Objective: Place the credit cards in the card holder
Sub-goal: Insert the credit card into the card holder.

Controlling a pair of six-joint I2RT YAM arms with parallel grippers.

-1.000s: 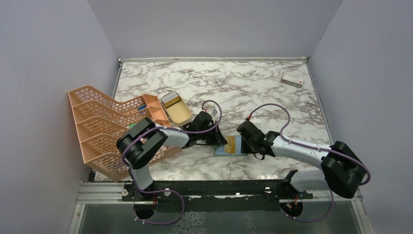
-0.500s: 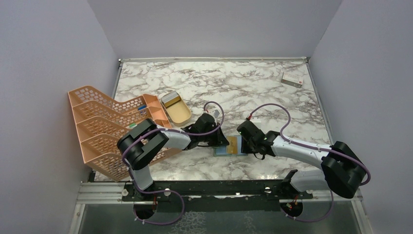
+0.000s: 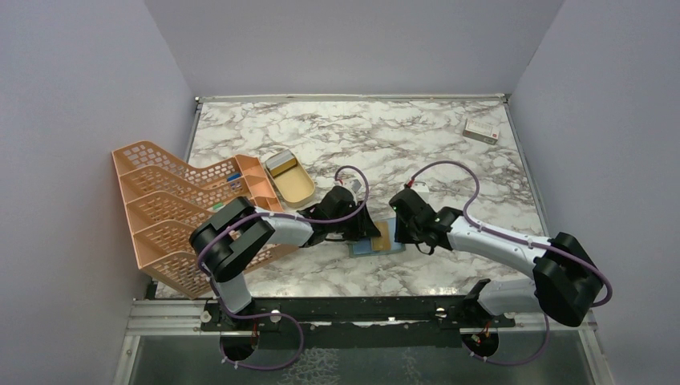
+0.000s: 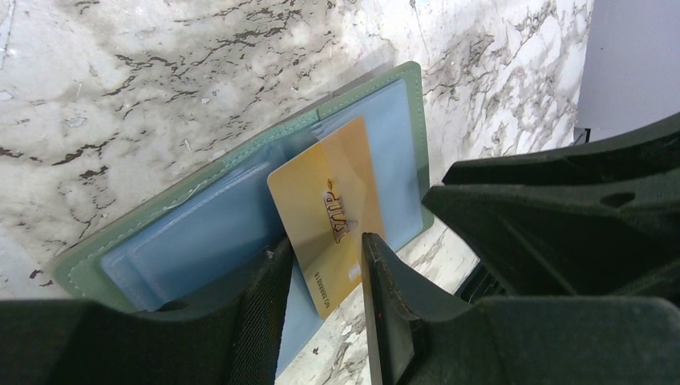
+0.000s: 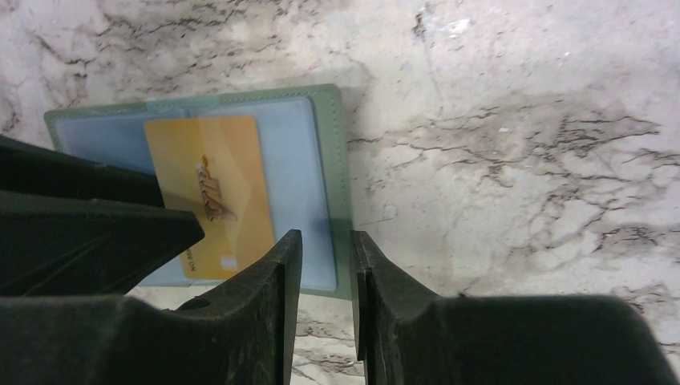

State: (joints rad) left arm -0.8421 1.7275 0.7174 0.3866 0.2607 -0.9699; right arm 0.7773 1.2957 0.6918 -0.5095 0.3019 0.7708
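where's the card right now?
The gold card lies on the open wallet's blue inside, between the left gripper's fingers; from above, mid-table between both grippers.

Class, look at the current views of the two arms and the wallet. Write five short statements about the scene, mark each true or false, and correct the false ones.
1. The wallet lies open on the table. True.
2. A gold card sits between the left pincer's fingers. True.
3. The right pincer holds a card. False: nothing is between its nearly closed fingers.
4. The white box is beside the wallet. False: it lies at the far right corner.
5. The tin is next to the orange rack. True.
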